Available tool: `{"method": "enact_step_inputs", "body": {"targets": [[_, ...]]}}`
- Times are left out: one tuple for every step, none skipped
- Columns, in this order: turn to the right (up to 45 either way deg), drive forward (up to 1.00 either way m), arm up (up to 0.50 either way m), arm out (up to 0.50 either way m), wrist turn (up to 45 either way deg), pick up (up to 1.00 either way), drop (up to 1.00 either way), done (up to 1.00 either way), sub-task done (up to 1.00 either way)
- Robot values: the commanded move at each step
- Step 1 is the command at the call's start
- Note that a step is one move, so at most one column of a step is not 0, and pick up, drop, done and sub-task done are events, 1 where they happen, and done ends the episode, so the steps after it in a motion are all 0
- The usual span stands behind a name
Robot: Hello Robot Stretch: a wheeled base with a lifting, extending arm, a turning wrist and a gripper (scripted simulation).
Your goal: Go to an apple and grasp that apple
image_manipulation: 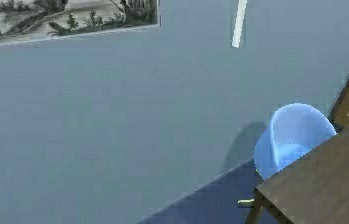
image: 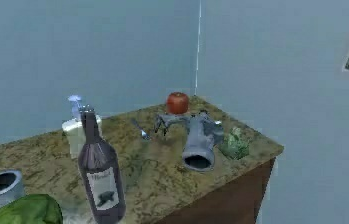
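The jaws' state cannot be determined. The apple (image: 178, 102) rests at the counter's (image: 142, 165) far edge, upper centre of the forward view. Expect a light, rigid, smooth, round body; grip across its widest middle to prevent slipping.

The forward view looks down from close by onto a speckled counter (image: 152, 172) in a room corner. The arm side view faces the adjoining wall (image_manipulation: 132, 110); both seem to share its framed picture (image_manipulation: 72, 18).
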Motion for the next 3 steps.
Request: {"method": "enact_step_inputs", "body": {"targets": [[-45.0, 0.00, 0.00, 0.00, 0.0, 0.00, 0.00, 0.00, 0.00], [-39.0, 0.00, 0.00, 0.00, 0.0, 0.00, 0.00, 0.00, 0.00], [45.0, 0.00, 0.00, 0.00, 0.0, 0.00, 0.00, 0.00, 0.00]]}}
